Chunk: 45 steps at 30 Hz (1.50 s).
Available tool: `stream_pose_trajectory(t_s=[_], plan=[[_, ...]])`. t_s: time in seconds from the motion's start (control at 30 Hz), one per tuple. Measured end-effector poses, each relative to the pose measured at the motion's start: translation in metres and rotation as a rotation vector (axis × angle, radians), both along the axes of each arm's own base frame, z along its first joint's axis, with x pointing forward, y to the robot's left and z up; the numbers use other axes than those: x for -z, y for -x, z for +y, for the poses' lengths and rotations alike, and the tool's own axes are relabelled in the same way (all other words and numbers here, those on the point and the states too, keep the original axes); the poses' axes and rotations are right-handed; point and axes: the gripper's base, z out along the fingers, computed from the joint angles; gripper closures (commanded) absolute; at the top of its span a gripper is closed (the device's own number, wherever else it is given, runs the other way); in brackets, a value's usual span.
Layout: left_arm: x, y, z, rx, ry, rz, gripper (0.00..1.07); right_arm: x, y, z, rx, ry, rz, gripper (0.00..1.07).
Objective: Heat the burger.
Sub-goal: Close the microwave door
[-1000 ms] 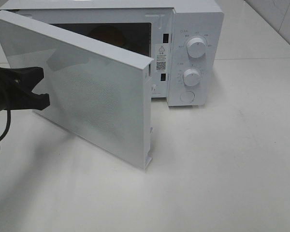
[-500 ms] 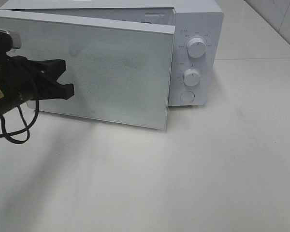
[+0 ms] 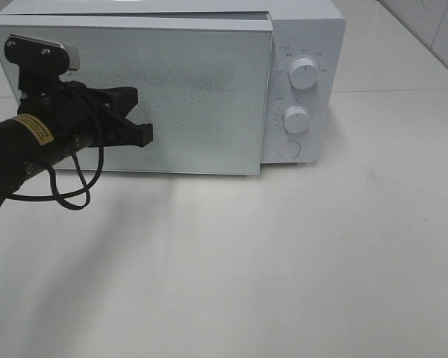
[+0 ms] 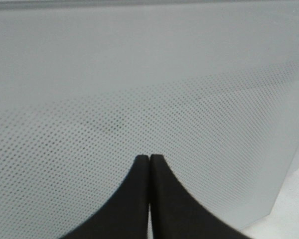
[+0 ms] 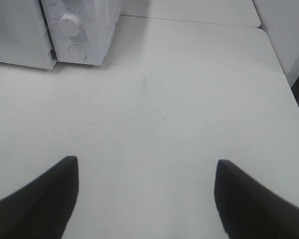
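- Exterior high view: a white microwave (image 3: 302, 30) stands on a pale desk (image 3: 284, 261).
- The left tool (image 3: 145, 134), black with a cable looping under its arm, comes in from the side. Its two fingers are pressed together, with nothing between them.
- Right at the tool's tip is the microwave door (image 3: 209, 89), a wide panel with a dotted window. It looks shut or very nearly shut; I cannot tell whether it is latched.
- Beyond the tip, past the door's far edge, are an upper knob (image 3: 304, 74), a lower knob (image 3: 296, 118) and a round button (image 3: 289, 149).
- Left wrist view: the left tool (image 4: 149, 158) shows two dark fingers meeting along one thin line. The dotted door (image 4: 139, 74) fills the space straight ahead. Whether the tips touch it cannot be told.
- Right wrist view: the right tool (image 5: 144, 174) is spread wide and holds nothing, with bare desk (image 5: 164, 99) under and between its fingers (image 5: 45, 199).
- Well ahead of this tool is the microwave's corner, with one knob (image 5: 71, 24) and the button (image 5: 77, 52).
- The burger is likely inside the microwave.
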Motion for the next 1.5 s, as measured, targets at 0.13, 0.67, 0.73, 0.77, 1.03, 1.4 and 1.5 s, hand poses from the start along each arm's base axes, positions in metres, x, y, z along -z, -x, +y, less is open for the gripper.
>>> stream_pose_trajectory(t_s=[0.13, 0.67, 0.73, 0.77, 1.03, 1.4, 1.5], plan=[[0.002, -0.007, -0.005, -0.004, 0.005, 0.001, 1.07, 0.000, 0.000, 0.000, 0.000, 0.000, 0.000, 0.34], [0.007, -0.026, -0.040, 0.045, -0.015, 0.025, 1.07, 0.000, 0.000, 0.000, 0.000, -0.001, 0.000, 0.34], [0.010, -0.027, -0.043, 0.056, -0.027, 0.035, 1.07, 0.000, 0.000, 0.000, 0.000, -0.001, 0.000, 0.34], [0.011, -0.029, -0.047, 0.065, -0.033, 0.038, 1.07, 0.000, 0.000, 0.000, 0.000, -0.001, 0.000, 0.34], [0.006, -0.036, -0.061, 0.100, -0.043, 0.020, 1.07, 0.000, 0.000, 0.000, 0.000, -0.001, 0.000, 0.34], [0.004, -0.048, -0.083, 0.128, -0.029, -0.011, 1.07, 0.000, 0.000, 0.000, 0.000, -0.001, 0.000, 0.34], [0.002, -0.050, -0.092, 0.144, -0.023, -0.024, 1.07, 0.000, 0.000, 0.000, 0.000, -0.001, 0.000, 0.34]])
